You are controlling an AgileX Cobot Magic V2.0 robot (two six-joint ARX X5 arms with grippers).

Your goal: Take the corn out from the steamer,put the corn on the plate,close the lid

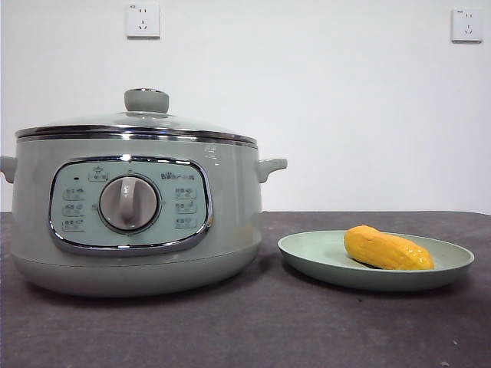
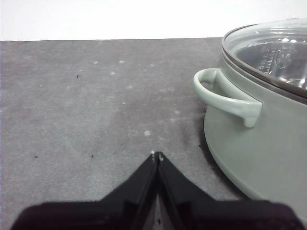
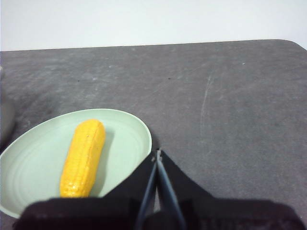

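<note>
The pale green steamer (image 1: 130,215) stands at the left of the front view with the glass lid (image 1: 138,123) resting shut on it. The yellow corn (image 1: 387,249) lies on the pale green plate (image 1: 307,249) to its right. In the left wrist view my left gripper (image 2: 157,155) is shut and empty over the grey table, beside the steamer's side handle (image 2: 225,96). In the right wrist view my right gripper (image 3: 157,153) is shut and empty at the plate's rim (image 3: 144,129), apart from the corn (image 3: 84,158). Neither arm shows in the front view.
The dark grey table (image 1: 268,330) runs to a white wall with two sockets (image 1: 143,21). The table's rounded far corner (image 3: 288,45) shows in the right wrist view.
</note>
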